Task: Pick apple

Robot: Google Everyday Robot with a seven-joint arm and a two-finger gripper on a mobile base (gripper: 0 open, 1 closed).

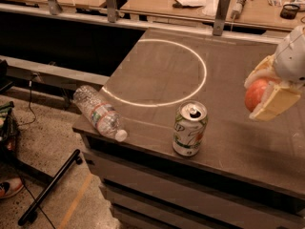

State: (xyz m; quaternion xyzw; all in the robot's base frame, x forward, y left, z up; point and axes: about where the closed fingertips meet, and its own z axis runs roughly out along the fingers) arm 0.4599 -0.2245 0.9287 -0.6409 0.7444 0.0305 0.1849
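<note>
The reddish-orange apple is held between the two pale fingers of my gripper at the right edge of the view, lifted above the dark tabletop. The gripper is shut on the apple, one finger in front of it and the other behind. The white arm reaches in from the upper right. A green-and-white soda can stands upright on the table, to the left of and below the apple.
A clear plastic water bottle lies on its side at the table's front left corner, overhanging the edge. A white circle is marked on the tabletop. Wooden tables with clutter stand behind. A black stand leg lies on the floor.
</note>
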